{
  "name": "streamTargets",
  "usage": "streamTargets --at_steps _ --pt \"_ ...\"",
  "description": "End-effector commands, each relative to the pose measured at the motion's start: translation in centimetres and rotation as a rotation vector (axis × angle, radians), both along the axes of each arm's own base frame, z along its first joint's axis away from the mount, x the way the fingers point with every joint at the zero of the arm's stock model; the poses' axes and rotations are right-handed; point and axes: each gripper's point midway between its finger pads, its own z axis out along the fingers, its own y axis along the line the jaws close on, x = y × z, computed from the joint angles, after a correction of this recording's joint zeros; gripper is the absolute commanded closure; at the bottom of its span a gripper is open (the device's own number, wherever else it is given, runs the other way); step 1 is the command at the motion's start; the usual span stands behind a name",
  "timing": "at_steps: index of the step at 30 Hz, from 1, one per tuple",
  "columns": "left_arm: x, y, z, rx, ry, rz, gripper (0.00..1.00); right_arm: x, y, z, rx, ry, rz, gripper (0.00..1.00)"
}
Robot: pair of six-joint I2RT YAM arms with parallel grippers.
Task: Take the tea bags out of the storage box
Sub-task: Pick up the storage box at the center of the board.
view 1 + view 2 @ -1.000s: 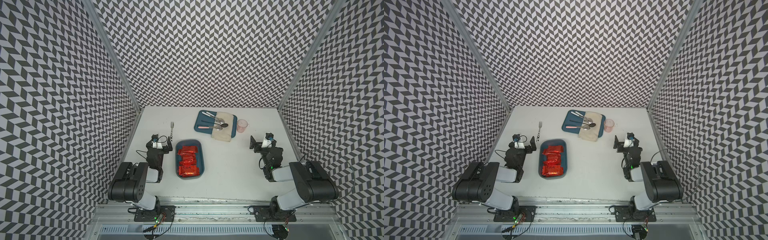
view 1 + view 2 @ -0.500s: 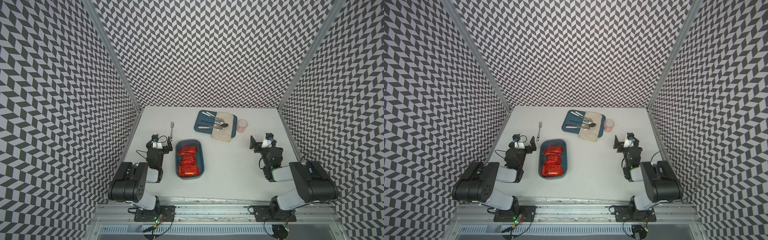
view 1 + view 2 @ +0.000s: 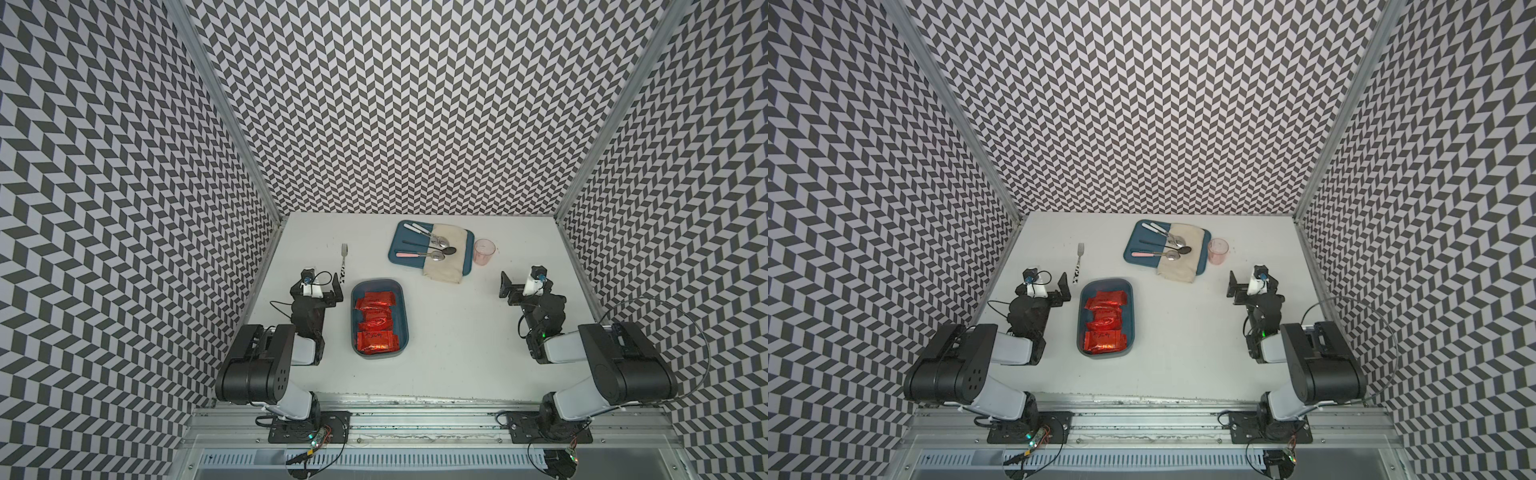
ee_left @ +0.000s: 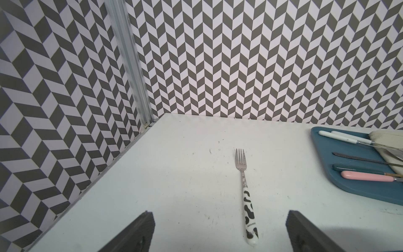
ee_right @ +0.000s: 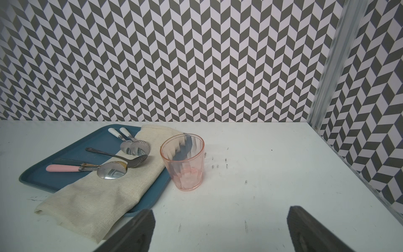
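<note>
Left gripper [image 4: 219, 217], right gripper [image 5: 221, 211]: unmoved, wide.

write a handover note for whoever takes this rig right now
left claw: open, empty, beside the deep dark-teal plastic storage box, not over it.
right claw: open, empty, far off on the box's other side.
shiny red-orange foil tea bags: piled inside the storage box; none on the white table.
done: nothing taken out.
left: lift every tea bag out of the box.
</note>
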Motion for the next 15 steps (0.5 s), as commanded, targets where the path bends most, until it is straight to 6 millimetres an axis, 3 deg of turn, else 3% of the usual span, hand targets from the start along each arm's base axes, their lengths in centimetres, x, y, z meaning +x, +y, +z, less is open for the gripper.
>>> streamTargets --at_steps 1,4,6,10,13,15 --pt "0.0 0.1 1.5 -0.007 -0.059 -0.002 0.01 0.4 -0.4 1.4 0.005 -0.054 -0.017 0.0" --pt "-0.8 1.9 4.0 -0.057 -0.068 0.139 0.0 0.3 -0.8 2.0 0.002 -0.078 -0.042 0.01" --pt "-0.4 3.0 4.3 -0.209 0.046 0.224 0.0 0.3 -1.5 3.2 0.005 -0.085 -0.11 0.0" --pt "0.7 -1.4 6.8 -0.302 0.129 0.082 0.01 0.8 -2.2 6.6 0.104 0.006 -0.185 0.0" --pt "-0.3 -0.8 6.3 -0.522 0.095 0.152 0.01 -0.5 -1.6 8.7 0.192 -0.037 -0.148 0.0" --pt "-0.7 -0.6 6.0 -0.59 0.121 0.143 0.0 -1.7 -1.4 8.9 0.309 -0.081 -0.126 0.01"
